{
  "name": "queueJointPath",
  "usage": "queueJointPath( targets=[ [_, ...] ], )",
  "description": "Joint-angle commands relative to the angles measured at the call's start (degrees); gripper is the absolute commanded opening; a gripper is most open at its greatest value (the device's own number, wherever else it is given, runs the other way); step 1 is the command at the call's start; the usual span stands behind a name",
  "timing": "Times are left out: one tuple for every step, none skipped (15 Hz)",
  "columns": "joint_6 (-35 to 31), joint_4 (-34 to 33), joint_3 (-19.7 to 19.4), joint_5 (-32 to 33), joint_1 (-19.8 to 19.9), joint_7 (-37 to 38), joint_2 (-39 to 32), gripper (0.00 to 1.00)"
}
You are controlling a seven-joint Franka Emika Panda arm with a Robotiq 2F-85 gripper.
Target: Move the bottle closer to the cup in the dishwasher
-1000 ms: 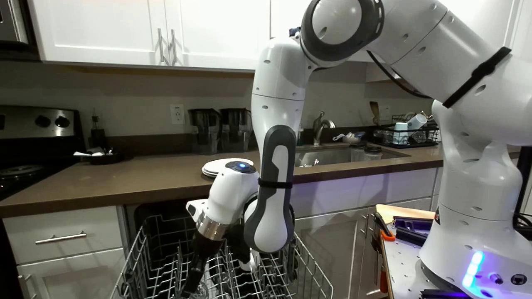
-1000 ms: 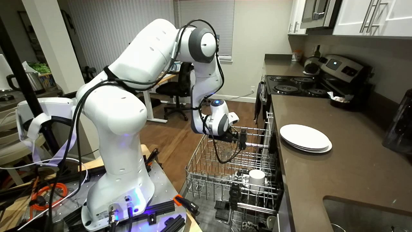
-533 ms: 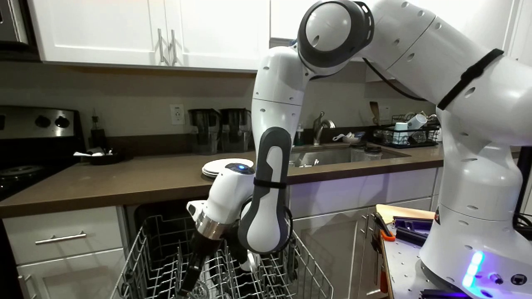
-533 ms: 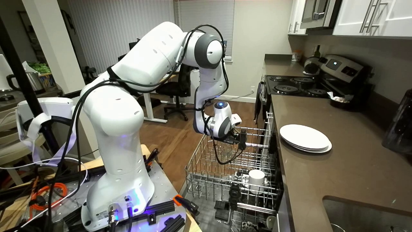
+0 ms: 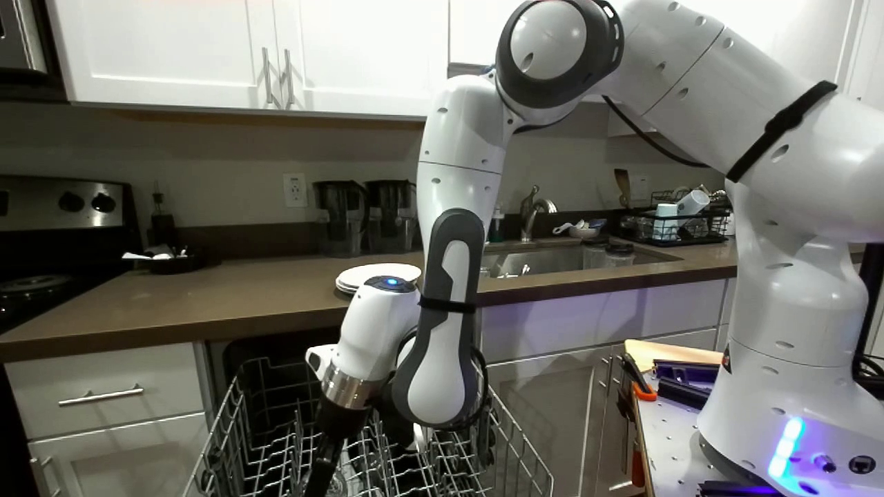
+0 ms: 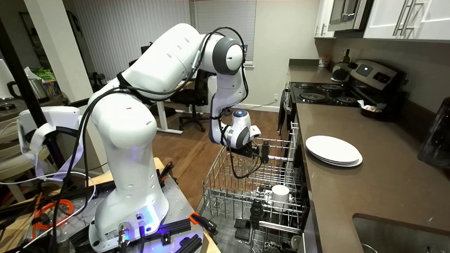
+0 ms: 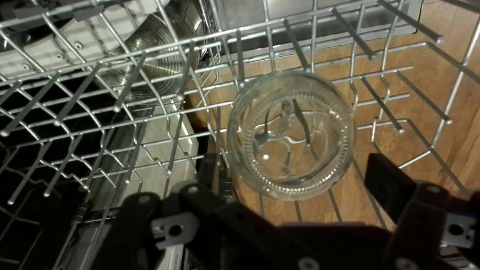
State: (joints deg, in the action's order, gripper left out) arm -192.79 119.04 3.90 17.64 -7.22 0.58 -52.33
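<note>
A clear round glass vessel (image 7: 290, 180) with a beaded base ring, likely the bottle, stands in the dishwasher's pale wire rack (image 6: 228, 192). My gripper (image 7: 298, 178) is open and empty above it. In the wrist view its black fingertips lie on either side of the vessel's near part, with gaps visible; I cannot tell their height above it. A white upright cylinder (image 6: 280, 196) with a round top, likely the cup, stands in the rack nearer the counter. In an exterior view only a thin white part (image 5: 419, 439) of it shows beside the arm.
The counter (image 6: 337, 189) edge runs along the rack, with a stack of white plates (image 6: 334, 151) on it. Thin rack prongs surround the glass vessel. A shiny ribbed metal pan (image 7: 153, 56) lies under the rack. White drawers (image 5: 103, 393) stand beside the dishwasher.
The upper arm has leaned forward and down. The wrist has then turned slightly, bringing the gripper more upright. The white cylinder has not moved, and the glass vessel shows no clear movement.
</note>
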Motion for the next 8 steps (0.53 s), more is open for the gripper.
queueJointPath(
  targets=[
    [0.1,1.9,0.1,-2.5,-0.2,-3.3,1.7,1.00],
    [-0.3,1.7,0.0,-2.5,-0.3,-3.5,1.4,1.00],
    [-0.7,1.4,0.5,-2.3,0.2,-3.7,0.9,1.00],
    [-0.7,1.2,0.6,-2.1,0.4,-3.9,0.7,1.00],
    [-0.4,1.0,-0.2,-2.5,-0.5,-3.9,0.5,1.00],
    [-0.5,0.7,-0.3,-2.4,-0.6,-4.1,0.2,1.00],
    [-0.6,0.3,-0.3,-2.3,-0.6,-4.3,-0.4,1.00],
    [-0.6,0.0,-0.3,-2.3,-0.6,-4.5,-0.8,1.00]
  ],
)
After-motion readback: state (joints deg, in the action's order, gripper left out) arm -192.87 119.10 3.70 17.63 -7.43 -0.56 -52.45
